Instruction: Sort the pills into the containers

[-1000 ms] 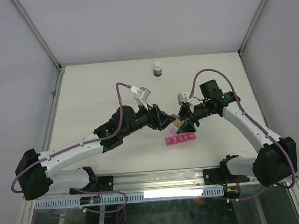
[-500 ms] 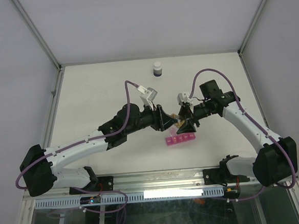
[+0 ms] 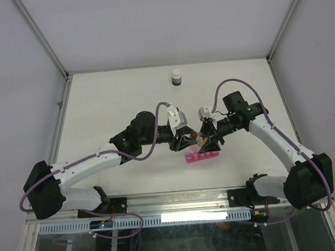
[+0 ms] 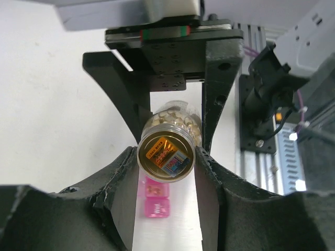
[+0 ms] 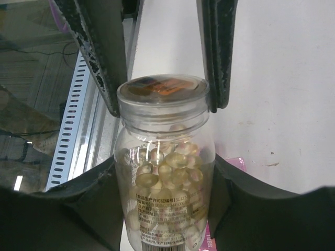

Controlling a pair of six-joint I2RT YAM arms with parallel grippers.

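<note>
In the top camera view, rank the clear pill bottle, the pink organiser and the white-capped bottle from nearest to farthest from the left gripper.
1. clear pill bottle: right at the left gripper, its cap end between the gripper's fingers.
2. pink organiser: close by, just right of the gripper and nearer the arm bases.
3. white-capped bottle: far off, standing alone toward the back.

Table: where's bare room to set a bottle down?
Free: back left, between the dark bottle and left arm; back right, behind the right arm. Crowded: centre, around the clear bottle and organiser.
</note>
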